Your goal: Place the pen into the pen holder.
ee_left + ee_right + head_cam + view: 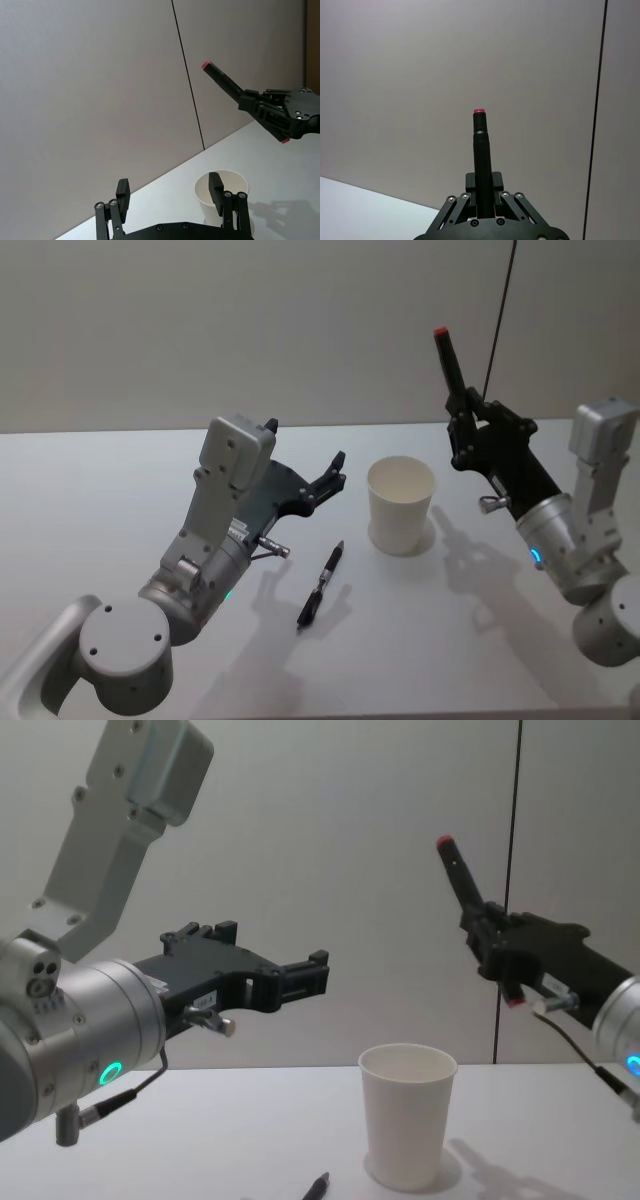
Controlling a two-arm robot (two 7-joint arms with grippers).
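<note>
- Left gripper: closest in, jaws spread, empty, hovering over the table left of the pen holder.
- Right gripper: clamped on the pen, red end up, tilted; raised well above and right of the pen holder, not over its mouth.
- Second pen lies flat on the table, front-left of the pen holder.
- Step, my read: carry phase, grasp done.
- Next: shift over the mouth, bring the pen near vertical, lower, release gently; the pen holder could tip.
</note>
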